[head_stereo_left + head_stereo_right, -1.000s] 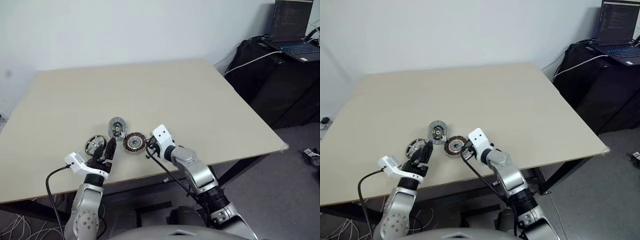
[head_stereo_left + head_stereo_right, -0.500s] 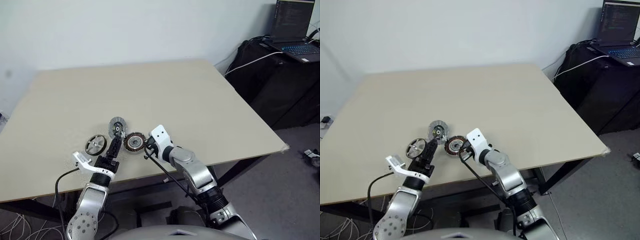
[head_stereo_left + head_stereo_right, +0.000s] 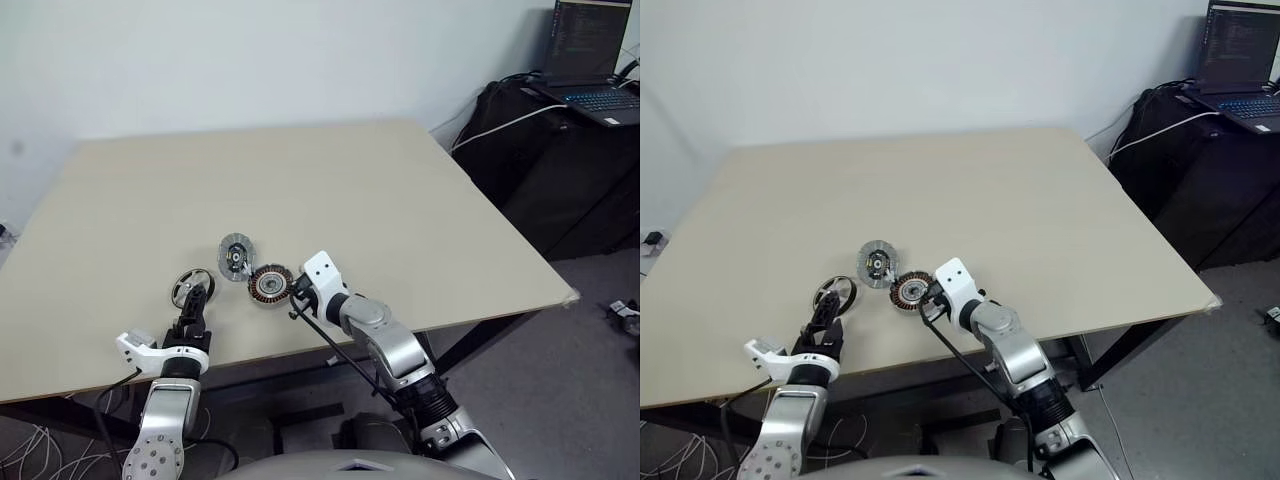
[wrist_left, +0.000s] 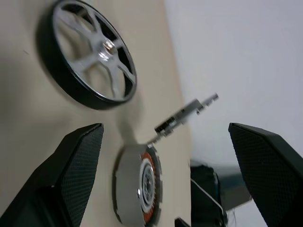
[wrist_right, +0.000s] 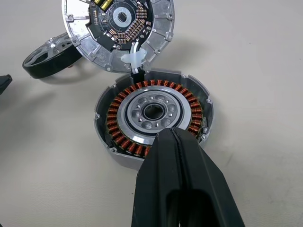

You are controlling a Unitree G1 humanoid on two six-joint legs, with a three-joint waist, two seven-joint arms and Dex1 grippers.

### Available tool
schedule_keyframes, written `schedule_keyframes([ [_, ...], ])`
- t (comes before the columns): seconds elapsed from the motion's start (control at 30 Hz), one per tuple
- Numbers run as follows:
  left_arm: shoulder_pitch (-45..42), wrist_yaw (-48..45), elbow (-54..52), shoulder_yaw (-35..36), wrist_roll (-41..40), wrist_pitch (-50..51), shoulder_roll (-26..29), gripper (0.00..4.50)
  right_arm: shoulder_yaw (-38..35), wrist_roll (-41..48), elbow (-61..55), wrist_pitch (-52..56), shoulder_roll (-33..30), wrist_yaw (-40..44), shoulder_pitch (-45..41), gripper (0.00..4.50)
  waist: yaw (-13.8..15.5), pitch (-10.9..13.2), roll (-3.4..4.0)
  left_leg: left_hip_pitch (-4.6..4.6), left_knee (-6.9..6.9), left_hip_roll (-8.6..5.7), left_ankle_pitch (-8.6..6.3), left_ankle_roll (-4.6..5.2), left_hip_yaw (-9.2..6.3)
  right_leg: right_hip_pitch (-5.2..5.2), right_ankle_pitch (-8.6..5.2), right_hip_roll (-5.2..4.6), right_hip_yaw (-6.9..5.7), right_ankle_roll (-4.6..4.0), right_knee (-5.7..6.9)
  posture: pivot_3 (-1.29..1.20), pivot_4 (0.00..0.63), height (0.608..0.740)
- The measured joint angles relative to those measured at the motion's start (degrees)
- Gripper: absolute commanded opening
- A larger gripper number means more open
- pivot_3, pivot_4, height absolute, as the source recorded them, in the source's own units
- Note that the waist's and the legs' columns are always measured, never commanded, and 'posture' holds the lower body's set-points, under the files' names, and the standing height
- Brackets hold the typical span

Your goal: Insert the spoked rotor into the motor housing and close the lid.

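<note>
— The left gripper (image 4: pixel 163 179) has its jaws spread wide just short of the spoked rotor (image 3: pixel 191 286); the right gripper (image 5: pixel 182 156), pressed together, rests its tip on the motor housing (image 5: pixel 154 116).

— It should straddle the rim squarely before closing. The lid (image 3: pixel 236 256) lies open beside the housing.

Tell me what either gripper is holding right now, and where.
Left gripper holds nothing; the spoked rotor lies free. Right gripper is shut on the motor housing at its near rim.
</note>
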Motion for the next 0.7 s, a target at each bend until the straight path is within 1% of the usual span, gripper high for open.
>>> schedule_keyframes([
  [0.27,-1.75,2.40,3.77,-0.23,-0.82,-5.21,0.27,4.50,0.02,0.06,-0.03,0.61,-0.06,-0.23,0.01,0.01,0.04,-0.01,-0.02,0.00,0.00,0.00,0.01,-0.02,0.00,0.01,0.00,0.02,0.00,0.00,0.00,0.00,0.000,0.740],
  [0.7,-9.14,4.62,6.49,-1.70,-2.55,-6.59,0.95,4.50,0.27,0.29,-1.18,0.78,-0.05,-0.35,0.26,0.01,0.08,-0.04,-0.06,-0.02,0.00,-0.03,0.07,-0.12,0.00,0.23,0.02,0.13,0.04,-0.02,0.02,0.00,0.000,0.740],
])
